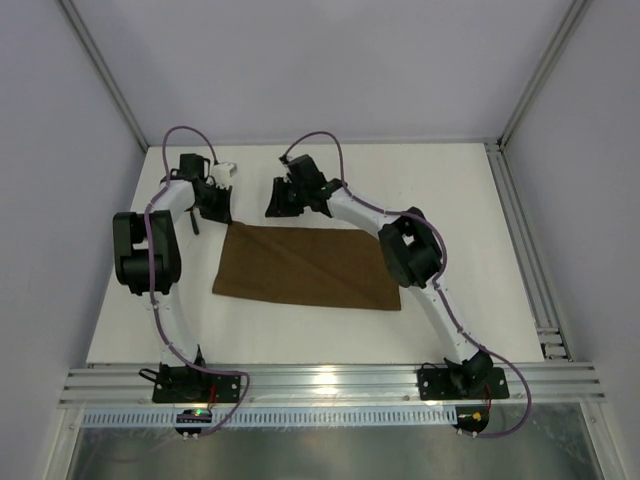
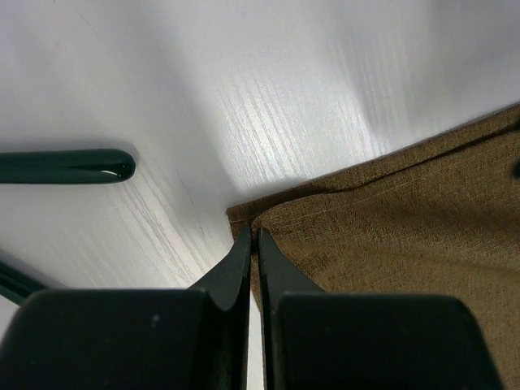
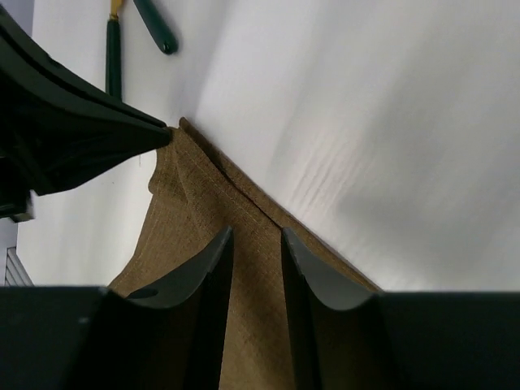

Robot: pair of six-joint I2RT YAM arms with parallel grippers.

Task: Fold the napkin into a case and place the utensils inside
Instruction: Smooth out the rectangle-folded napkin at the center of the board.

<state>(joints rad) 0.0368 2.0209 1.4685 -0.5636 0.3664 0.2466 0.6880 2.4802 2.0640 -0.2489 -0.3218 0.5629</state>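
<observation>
**Near edge.** The napkin (image 1: pixel 310 268) lies flat on the table (image 1: pixel 440 200) as a doubled oblong. Its long axis runs across, from your left arm's side to your right arm's side. The near long edge is free, with neither hand on it.

**Left gripper (image 2: pixel 253 236).** The jaws are fully together and pinch the far corner of the cloth on that arm's side. In the right wrist view the fabric rises in a small peak to those fingertips. From this hand, the whole cloth lies inward toward the other arm and back toward the bases.

**Right gripper (image 3: pixel 256 236).** It is partly open, the fingers hovering just beyond the far long edge with cloth visible in the gap. It grips nothing. It sits just inward of the left hand, along the same edge.

**Beyond the hands.** The utensils (image 2: pixel 65 166) lie just outward of the left fingertips, off the cloth. One dark green handle lies crosswise to the fingers, its rounded end pointing at the pinched corner. A second handle shows only in part. The heads are out of frame apart from a gold sliver in the right wrist view, so I cannot tell which piece is the fork.

**Judgement.** You are early in the fold, with no pocket yet. The next crease depends on the right gripper taking the other far corner, to bring the far edge nearward. The left arm is the nearer one for the utensils.
</observation>
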